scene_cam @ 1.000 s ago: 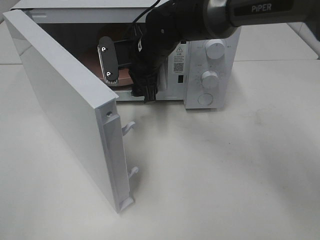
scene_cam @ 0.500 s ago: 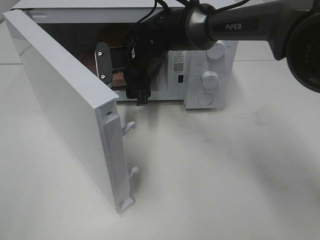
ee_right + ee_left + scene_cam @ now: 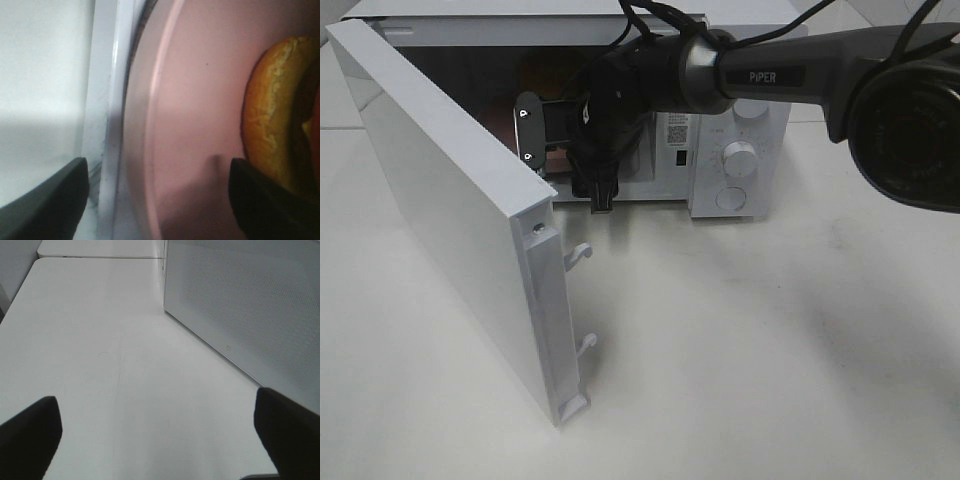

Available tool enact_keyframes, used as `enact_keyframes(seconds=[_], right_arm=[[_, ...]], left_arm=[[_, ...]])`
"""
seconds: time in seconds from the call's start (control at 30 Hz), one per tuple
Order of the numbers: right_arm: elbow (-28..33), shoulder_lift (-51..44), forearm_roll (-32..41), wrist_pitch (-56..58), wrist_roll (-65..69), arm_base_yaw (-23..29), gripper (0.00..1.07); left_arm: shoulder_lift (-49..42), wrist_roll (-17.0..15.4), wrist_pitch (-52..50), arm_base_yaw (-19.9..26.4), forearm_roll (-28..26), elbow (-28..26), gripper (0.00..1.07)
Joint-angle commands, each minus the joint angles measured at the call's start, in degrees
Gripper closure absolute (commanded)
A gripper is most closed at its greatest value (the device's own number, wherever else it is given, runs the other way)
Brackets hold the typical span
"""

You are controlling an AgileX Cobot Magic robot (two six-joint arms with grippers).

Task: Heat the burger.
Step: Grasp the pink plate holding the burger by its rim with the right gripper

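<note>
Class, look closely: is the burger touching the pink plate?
Touching. The right wrist view shows the burger sitting directly on the pink plate, with no gap between them.

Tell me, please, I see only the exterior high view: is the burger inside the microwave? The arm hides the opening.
Observer: Yes. The right wrist view shows the burger on a pink plate, just past the microwave's white sill.
Operator: Does the right pincer hold the plate?
Observer: No. The right pincer has its fingers wide apart, with nothing clamped between them.
Operator: And the left pincer? I do not see it.
Observer: The left pincer is open over the table, beside a white dotted panel.
</note>
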Motion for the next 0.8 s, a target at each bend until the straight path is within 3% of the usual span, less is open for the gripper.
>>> enact_keyframes(seconds=[0.03, 0.13, 0.17, 0.23, 0.27, 0.3, 0.33, 0.37, 0.8], right_arm=[[-0.7, 0.4, 0.7, 0.1, -0.2, -0.4, 0.36], [-0.7, 0.4, 0.7, 0.1, -0.5, -1.0, 0.48], [-0.7, 0.4, 0.7, 0.1, -0.9, -1.0, 0.61], [-0.7, 0.4, 0.7, 0.1, -0.9, -1.0, 0.67], [-0.7, 0.3, 0.7, 0.3, -1.1, -1.0, 0.84], [-0.7, 0.3, 0.7, 0.3, -1.1, -1.0, 0.84], [-0.7, 0.2, 1.0, 0.5, -1.1, -1.0, 0.99], [-0.7, 0.0, 1.1, 0.6, -1.1, -0.9, 1.06], [-0.5, -3.3, 2.6, 4.0, -3.8, -0.3, 1.07]], left_arm=[[-0.9, -0.2, -0.6, 0.2, -0.1, 0.1, 0.08], [-0.9, -0.2, -0.6, 0.2, -0.1, 0.1, 0.08], [-0.9, -0.2, -0.6, 0.2, -0.1, 0.1, 0.08], [-0.9, -0.2, -0.6, 0.2, -0.1, 0.1, 0.08], [-0.9, -0.2, -0.6, 0.2, -0.1, 0.1, 0.08], [-0.9, -0.2, -0.6, 0.2, -0.1, 0.1, 0.08], [-0.9, -0.2, -0.6, 0.2, -0.1, 0.1, 0.08], [-0.9, -0.2, -0.6, 0.2, -0.1, 0.1, 0.08], [-0.9, -0.2, -0.6, 0.2, -0.1, 0.1, 0.08]])
